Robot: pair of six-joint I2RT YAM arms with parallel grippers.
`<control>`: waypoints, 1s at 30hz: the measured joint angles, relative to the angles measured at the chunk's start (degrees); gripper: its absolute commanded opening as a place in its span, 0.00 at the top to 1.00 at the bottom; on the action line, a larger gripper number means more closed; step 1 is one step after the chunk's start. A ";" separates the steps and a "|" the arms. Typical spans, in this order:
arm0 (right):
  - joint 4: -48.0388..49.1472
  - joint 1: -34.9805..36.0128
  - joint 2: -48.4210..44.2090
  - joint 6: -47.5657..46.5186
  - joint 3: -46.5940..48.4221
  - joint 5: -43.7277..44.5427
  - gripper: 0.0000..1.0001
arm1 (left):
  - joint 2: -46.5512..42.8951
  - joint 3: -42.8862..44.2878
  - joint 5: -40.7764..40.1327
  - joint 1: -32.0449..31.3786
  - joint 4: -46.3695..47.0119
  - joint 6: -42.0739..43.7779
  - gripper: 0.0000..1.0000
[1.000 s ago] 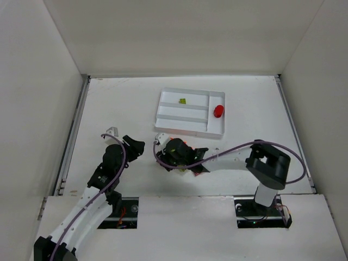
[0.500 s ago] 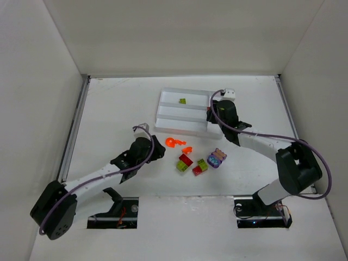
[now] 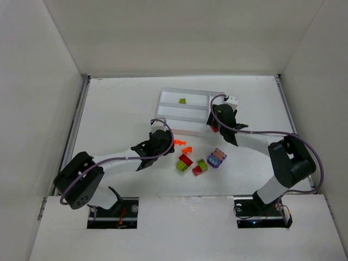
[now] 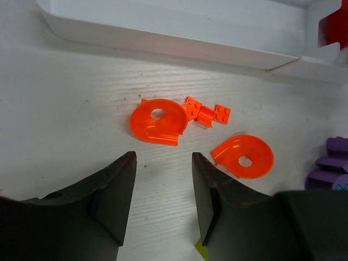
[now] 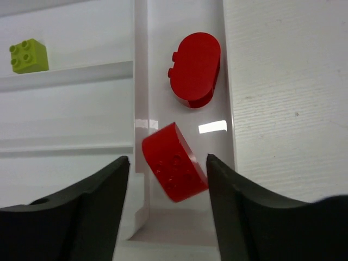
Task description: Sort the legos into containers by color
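You will find the white tray at the far middle of the table, with the loose legos lying just near of it. Only the top view gives you the whole spread: a red-and-lime cluster and a purple piece sit to the near right of the left arm's tip, but neither tool's jaws can be judged there. The left wrist view settles one. The left gripper is released, jaws parted over bare table with nothing between them. Just beyond it lie an orange round piece, a small orange brick and a second orange round piece, all outside the tray. The right wrist view places the right gripper over the crosswise end slot at the tray's right end. That slot holds a flat red piece and a tilted red piece. The tilted one sits between parted jaws with a gap on its left, so it is not clamped. A lime brick sits in the far long slot. Any stud lettering is too small to read.
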 measured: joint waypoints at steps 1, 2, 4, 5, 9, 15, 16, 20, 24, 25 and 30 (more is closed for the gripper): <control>-0.02 0.00 -0.11 0.13 -0.26 0.35 0.26 | 0.94 0.46 -0.09 0.00 0.11 0.22 0.59; -0.04 0.00 -0.26 0.15 -0.57 0.57 0.24 | 1.97 1.03 -0.20 0.00 0.09 0.48 0.59; -0.09 0.17 -1.38 0.11 -1.64 0.94 0.23 | 3.82 2.08 -0.61 0.00 0.11 1.18 0.59; -0.07 0.35 -2.45 0.11 -2.36 1.18 0.23 | 4.61 2.54 -0.94 0.00 0.11 1.55 0.59; 0.70 2.84 -8.13 0.02 -5.33 1.81 0.23 | 6.10 3.61 -2.60 0.11 0.09 2.82 0.59; 2.95 7.48 -10.88 -0.55 -8.22 1.86 0.23 | 6.49 3.85 -3.48 0.76 0.28 3.26 0.65; 2.97 7.56 -10.88 -0.55 -8.39 1.81 0.24 | 6.64 3.85 -3.41 0.98 0.55 3.26 0.65; 3.39 7.78 -10.93 -0.55 -8.87 1.84 0.24 | 8.39 3.82 -2.29 2.60 2.36 3.26 0.65; 3.93 8.83 -11.47 -0.70 -9.51 1.66 0.24 | 10.32 3.74 -0.48 4.46 4.50 3.26 0.66; 4.26 9.09 -11.78 -0.79 -9.79 1.55 0.24 | 10.88 3.74 0.02 4.92 5.09 3.26 0.67; 5.11 9.57 -12.94 -0.98 -10.03 0.92 0.24 | 13.79 4.02 2.29 6.14 7.93 3.34 0.75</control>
